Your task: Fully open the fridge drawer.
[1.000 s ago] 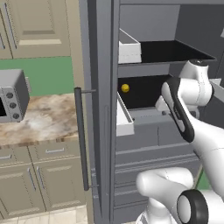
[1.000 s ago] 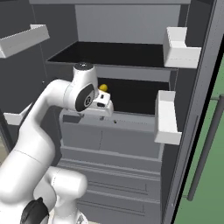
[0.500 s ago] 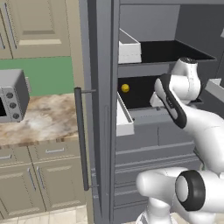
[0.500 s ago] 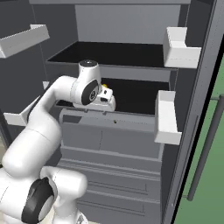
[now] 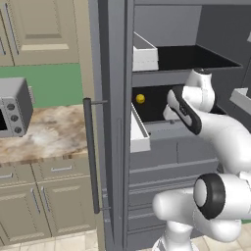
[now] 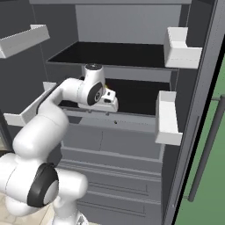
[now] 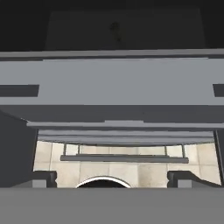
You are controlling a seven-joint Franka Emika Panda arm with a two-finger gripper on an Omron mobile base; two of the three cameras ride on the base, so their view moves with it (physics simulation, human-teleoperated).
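While jaws state unclear | hand over fridge drawer [image 6: 132, 121] rim | left base: yellow ball [image 5: 140, 98]

Over the last second the arm [image 5: 215, 127] swings its wrist further left in the left base view, toward the middle of the fridge drawer [image 5: 147, 122]. The end effector [image 6: 110, 102] now sits lower, just above the drawer's flat front rim [image 6: 114, 121]. The drawer's own position looks unchanged.
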